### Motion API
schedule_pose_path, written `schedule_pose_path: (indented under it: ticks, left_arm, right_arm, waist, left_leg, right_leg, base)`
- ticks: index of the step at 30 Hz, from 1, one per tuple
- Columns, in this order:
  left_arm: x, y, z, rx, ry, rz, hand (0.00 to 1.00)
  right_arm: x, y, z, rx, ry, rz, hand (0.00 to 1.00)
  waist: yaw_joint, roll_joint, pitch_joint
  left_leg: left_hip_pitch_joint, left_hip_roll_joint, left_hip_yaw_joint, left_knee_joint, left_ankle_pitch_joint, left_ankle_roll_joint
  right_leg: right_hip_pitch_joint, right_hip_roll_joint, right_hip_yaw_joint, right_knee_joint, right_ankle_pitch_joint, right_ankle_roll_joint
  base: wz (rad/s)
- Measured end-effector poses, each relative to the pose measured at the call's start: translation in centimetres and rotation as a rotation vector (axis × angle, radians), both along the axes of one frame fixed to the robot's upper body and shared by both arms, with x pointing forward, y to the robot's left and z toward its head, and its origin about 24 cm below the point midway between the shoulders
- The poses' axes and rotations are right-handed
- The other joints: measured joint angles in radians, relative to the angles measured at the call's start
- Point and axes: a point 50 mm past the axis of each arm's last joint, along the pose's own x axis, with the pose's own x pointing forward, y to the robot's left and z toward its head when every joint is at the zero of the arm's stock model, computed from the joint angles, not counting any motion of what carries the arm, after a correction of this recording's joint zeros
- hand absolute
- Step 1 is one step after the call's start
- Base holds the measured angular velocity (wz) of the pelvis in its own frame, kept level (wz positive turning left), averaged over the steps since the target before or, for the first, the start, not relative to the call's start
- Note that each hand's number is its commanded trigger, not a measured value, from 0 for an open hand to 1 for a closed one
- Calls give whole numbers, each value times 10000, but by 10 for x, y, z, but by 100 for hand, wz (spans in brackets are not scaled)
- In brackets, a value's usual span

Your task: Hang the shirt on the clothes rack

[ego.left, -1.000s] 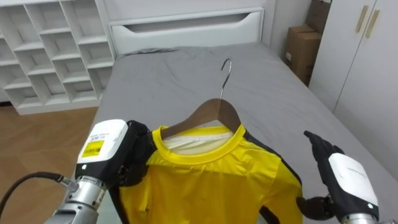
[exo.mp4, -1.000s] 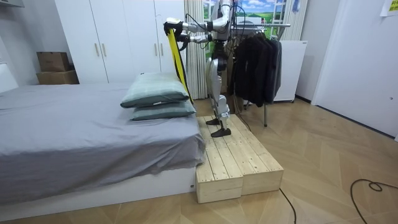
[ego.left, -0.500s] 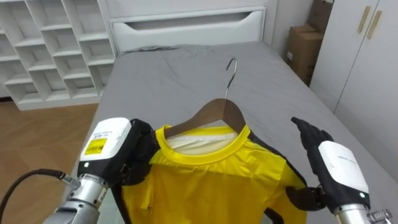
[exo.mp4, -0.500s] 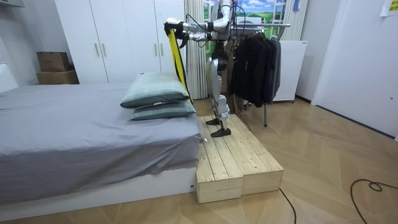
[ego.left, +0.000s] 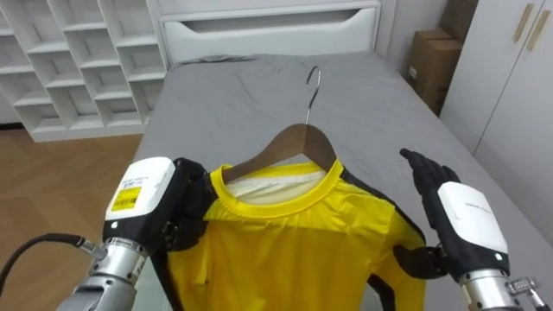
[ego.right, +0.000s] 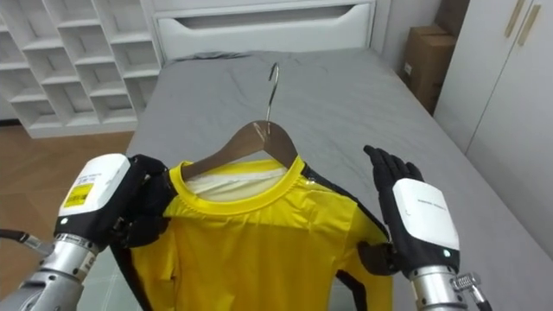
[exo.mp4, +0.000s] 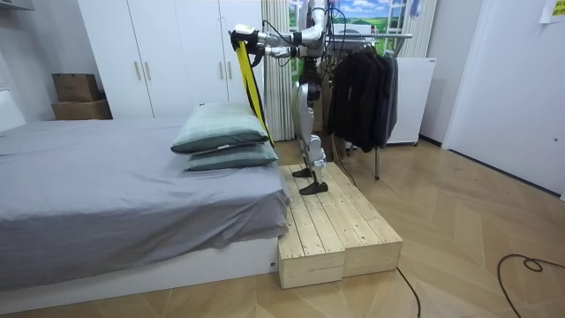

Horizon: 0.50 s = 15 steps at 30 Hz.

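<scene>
A yellow shirt (ego.left: 294, 242) with dark trim hangs on a wooden hanger (ego.left: 298, 147) whose metal hook (ego.left: 313, 86) points up. I hold it in front of me over the bed. My left hand (ego.left: 164, 212) is curled round the shirt's left shoulder and the hanger end beneath it. My right hand (ego.left: 462, 220) stands beside the shirt's right shoulder with its fingers straight and its thumb at the cloth edge. In the room view I stand on a wooden platform (exo.mp4: 335, 225) and hold the yellow shirt (exo.mp4: 250, 79) high, toward the room view's left.
A grey bed (ego.left: 242, 95) lies ahead, with white cube shelves (ego.left: 69, 60) to its left and a cardboard box (ego.left: 432, 60) and wardrobe doors (ego.left: 518, 78) to its right. Behind me stands a clothes rack with dark garments (exo.mp4: 366, 84). Two pillows (exo.mp4: 221, 132) lie on the bed's end.
My right hand has risen and come in toward the shirt's right shoulder. The left hand keeps its hold, and the view has shifted slightly.
</scene>
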Motion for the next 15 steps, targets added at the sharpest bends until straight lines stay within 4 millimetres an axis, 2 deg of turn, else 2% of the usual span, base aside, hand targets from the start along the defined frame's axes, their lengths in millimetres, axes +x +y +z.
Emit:
schedule_pose_path:
  ticks: [4, 15]
  left_arm:
    - [0, 1, 0, -7, -13, 24, 100]
    - [0, 0, 0, -40, -2, 41, 100]
  right_arm:
    - [-1, 6, -2, 57, 91, 250, 0]
    - [-1, 5, -5, 549, 283, 191, 0]
  waist:
    - [12, -3, 1]
    - [7, 35, -32]
  left_leg:
    - [-17, -3, 11, 1, -1, -1]
    - [-21, 3, -17, 10, -1, -1]
  right_leg:
    - [-18, -2, -11, -1, 0, 0]
    - [-15, -4, -40, 21, 1, -2]
  base:
    - [0]
    - [0]
